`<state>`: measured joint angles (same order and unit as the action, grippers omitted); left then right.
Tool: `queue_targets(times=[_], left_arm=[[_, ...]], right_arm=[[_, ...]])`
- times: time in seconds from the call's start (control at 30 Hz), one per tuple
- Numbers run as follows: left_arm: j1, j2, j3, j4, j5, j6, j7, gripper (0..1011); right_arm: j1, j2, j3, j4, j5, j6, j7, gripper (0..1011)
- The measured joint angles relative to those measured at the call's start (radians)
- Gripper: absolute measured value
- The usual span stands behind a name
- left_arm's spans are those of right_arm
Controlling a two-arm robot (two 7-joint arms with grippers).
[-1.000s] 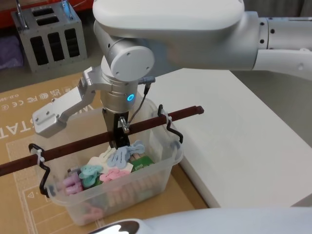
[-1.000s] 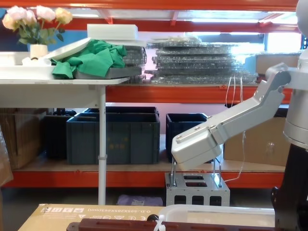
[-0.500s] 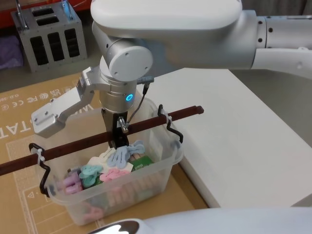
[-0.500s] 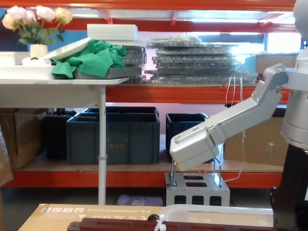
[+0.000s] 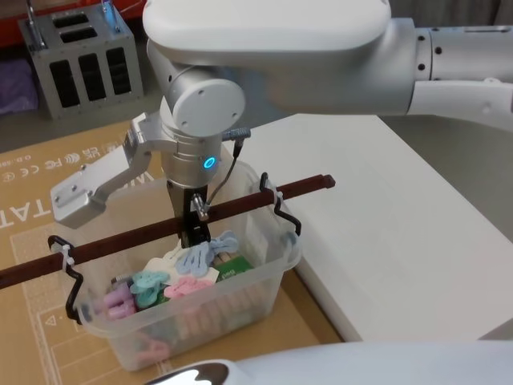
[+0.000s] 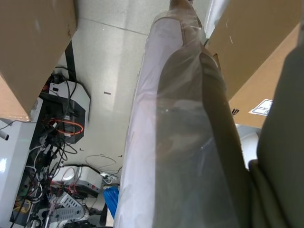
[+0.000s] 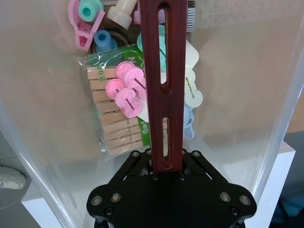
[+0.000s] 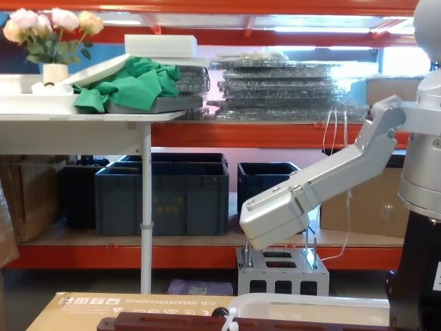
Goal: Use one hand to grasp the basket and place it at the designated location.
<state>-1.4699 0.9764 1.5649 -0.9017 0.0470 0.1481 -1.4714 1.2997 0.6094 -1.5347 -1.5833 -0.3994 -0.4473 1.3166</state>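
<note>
The basket, a translucent whitish tub, stands on brown cardboard with clothes pegs and a pack of wooden pegs inside. Its long reddish-brown bar handle runs across the top, held by white ties and black brackets at both ends. My right gripper comes straight down over the tub and is shut on the middle of the bar. In the right wrist view the bar runs into the black gripper. The tub's rim and the bar show low in the chest view. My left arm hangs parked beside cardboard boxes.
A white raised platform lies right beside the basket on its right. A grey metal box with two handles stands at the back left. Dark blue crates sit on the shelf behind, next to a white table leg.
My right arm and wrist have shifted slightly to the left while still holding the bar. The basket stays where it was on the cardboard.
</note>
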Motion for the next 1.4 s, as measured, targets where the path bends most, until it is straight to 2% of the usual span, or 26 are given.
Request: queue_targets(times=[0.07, 0.17, 0.27, 0.37, 0.5, 0.53, 0.57, 0.77, 0.8, 1.0, 1.4], left_arm=[[0.000, 0.000, 0.000, 0.000, 0.000, 0.000, 0.000, 0], [0.000, 0.000, 0.000, 0.000, 0.000, 0.000, 0.000, 0], [0.000, 0.000, 0.000, 0.000, 0.000, 0.000, 0.000, 0], [0.000, 0.000, 0.000, 0.000, 0.000, 0.000, 0.000, 0], [0.000, 0.000, 0.000, 0.000, 0.000, 0.000, 0.000, 0], [0.000, 0.000, 0.000, 0.000, 0.000, 0.000, 0.000, 0], [0.000, 0.000, 0.000, 0.000, 0.000, 0.000, 0.000, 0], [0.000, 0.000, 0.000, 0.000, 0.000, 0.000, 0.000, 0], [0.000, 0.000, 0.000, 0.000, 0.000, 0.000, 0.000, 0], [0.000, 0.000, 0.000, 0.000, 0.000, 0.000, 0.000, 0], [0.000, 0.000, 0.000, 0.000, 0.000, 0.000, 0.000, 0]], right_arm=[[0.000, 0.003, 0.000, -0.003, -0.001, 0.003, -0.001, 139], [0.000, 0.007, 0.000, -0.007, -0.001, 0.003, -0.004, 258], [0.000, 0.014, 0.003, -0.009, 0.002, -0.002, -0.010, 326], [0.000, 0.018, 0.007, -0.011, 0.008, -0.009, -0.016, 456], [-0.001, 0.020, 0.008, -0.012, 0.008, -0.011, -0.017, 530], [-0.001, 0.022, 0.009, -0.013, 0.007, -0.013, -0.020, 616], [-0.001, 0.024, 0.009, -0.014, 0.007, -0.015, -0.021, 616], [-0.004, 0.030, 0.017, -0.020, 0.005, -0.019, -0.030, 831], [-0.005, 0.031, 0.017, -0.020, 0.005, -0.019, -0.031, 831], [-0.007, 0.034, 0.026, -0.020, 0.001, -0.020, -0.040, 1000], [-0.009, 0.040, 0.042, -0.020, -0.002, -0.020, -0.047, 1001]])
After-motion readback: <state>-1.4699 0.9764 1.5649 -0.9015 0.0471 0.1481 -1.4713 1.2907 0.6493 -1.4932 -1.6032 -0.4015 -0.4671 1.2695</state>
